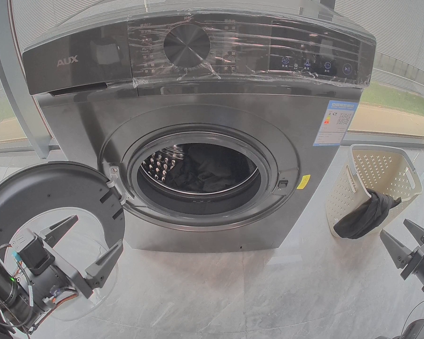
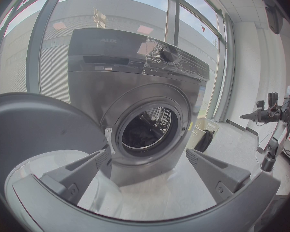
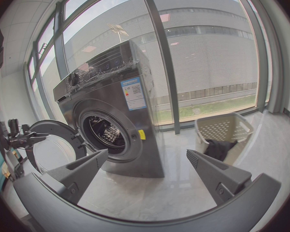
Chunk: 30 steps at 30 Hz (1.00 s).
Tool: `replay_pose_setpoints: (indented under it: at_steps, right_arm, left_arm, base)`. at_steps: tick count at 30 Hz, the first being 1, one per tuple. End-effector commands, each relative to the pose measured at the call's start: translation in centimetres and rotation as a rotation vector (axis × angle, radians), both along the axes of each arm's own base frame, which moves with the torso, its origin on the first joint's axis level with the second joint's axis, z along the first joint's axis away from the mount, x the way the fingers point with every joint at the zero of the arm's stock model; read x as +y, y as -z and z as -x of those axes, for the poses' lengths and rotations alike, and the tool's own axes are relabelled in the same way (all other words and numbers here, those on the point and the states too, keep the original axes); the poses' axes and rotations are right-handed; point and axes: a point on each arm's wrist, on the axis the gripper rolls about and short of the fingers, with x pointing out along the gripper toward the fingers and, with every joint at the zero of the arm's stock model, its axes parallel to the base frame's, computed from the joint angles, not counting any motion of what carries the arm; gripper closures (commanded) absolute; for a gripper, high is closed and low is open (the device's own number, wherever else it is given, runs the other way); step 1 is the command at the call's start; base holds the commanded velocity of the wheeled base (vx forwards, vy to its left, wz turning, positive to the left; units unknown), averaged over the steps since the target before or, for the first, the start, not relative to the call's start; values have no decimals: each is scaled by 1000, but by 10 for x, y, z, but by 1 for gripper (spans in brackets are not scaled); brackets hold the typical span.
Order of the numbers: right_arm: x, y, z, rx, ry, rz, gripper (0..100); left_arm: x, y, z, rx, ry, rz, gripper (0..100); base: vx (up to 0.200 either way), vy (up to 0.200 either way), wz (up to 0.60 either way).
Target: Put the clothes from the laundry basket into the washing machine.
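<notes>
We saw a brushed grey-metal washing machine (image 1: 198,114), its round door (image 1: 42,189) swung wide. Dark crumpled clothes (image 1: 207,168) lay in the perforated steel drum. A limp black garment (image 1: 365,217) hung over the rim of the cream, hole-patterned plastic laundry basket (image 1: 384,168) beside it. The left gripper (image 1: 96,234) and right gripper (image 1: 395,229) hovered low, jaws apart and empty.

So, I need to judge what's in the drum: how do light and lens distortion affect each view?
Head view: window daylight from behind leaves the drum dim, its dark clothes hard to separate; the control panel's plastic wrap glints. Left wrist view: fisheye curves the window frames; the washing machine is backlit. Right wrist view: same curving, black corners.
</notes>
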Motion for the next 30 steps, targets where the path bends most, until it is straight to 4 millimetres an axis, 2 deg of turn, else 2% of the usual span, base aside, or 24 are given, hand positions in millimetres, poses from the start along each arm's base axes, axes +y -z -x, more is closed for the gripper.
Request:
replay_pose_setpoints:
  at_steps: [1, 6, 8, 10, 13, 19, 23, 24, 25, 27, 30]
  right_arm:
    - [-22, 3, 29, -87, 129, 14, 0]
    - [-28, 8, 41, -96, 173, 25, 0]
    - [-28, 8, 42, -95, 176, 26, 0]
    - [-32, 16, 54, -96, 201, 48, 0]
    - [-34, 21, 61, -100, 198, 67, 0]
    - [-37, 43, 90, -155, 201, 87, 0]
    - [-37, 56, 93, -76, 212, 91, 0]
    - [-38, 59, 92, -41, 252, 87, 0]
    - [-39, 59, 92, -36, 286, 72, 0]
    - [-40, 59, 92, -32, 335, 58, 0]
    - [-42, 60, 93, -23, 428, 88, 0]
  left_arm:
    - [30, -7, 33, -64, -51, 26, 0]
    - [48, 1, 54, -44, -106, 4, 0]
    - [49, 1, 55, -43, -113, 3, 0]
    - [59, 7, 63, -32, -213, -8, 0]
    - [63, 8, 70, -48, -236, 1, 0]
    - [75, 22, 94, -60, -371, 7, 0]
    - [77, 41, 106, 15, -364, -29, 0]
    - [78, 56, 116, 57, -318, -53, 0]
    - [79, 61, 125, 43, -253, -20, 0]
    - [77, 59, 128, 61, -172, 34, 0]
    - [78, 59, 126, 58, -248, 68, 0]
  base:
    - [-200, 0, 0]
    - [-40, 0, 0]
    - [0, 0, 0]
    - [0, 0, 0]
    - [0, 0, 0]
    - [0, 0, 0]
    - [0, 0, 0]
    - [0, 0, 0]
    - [0, 0, 0]
    - [0, 0, 0]
    - [0, 0, 0]
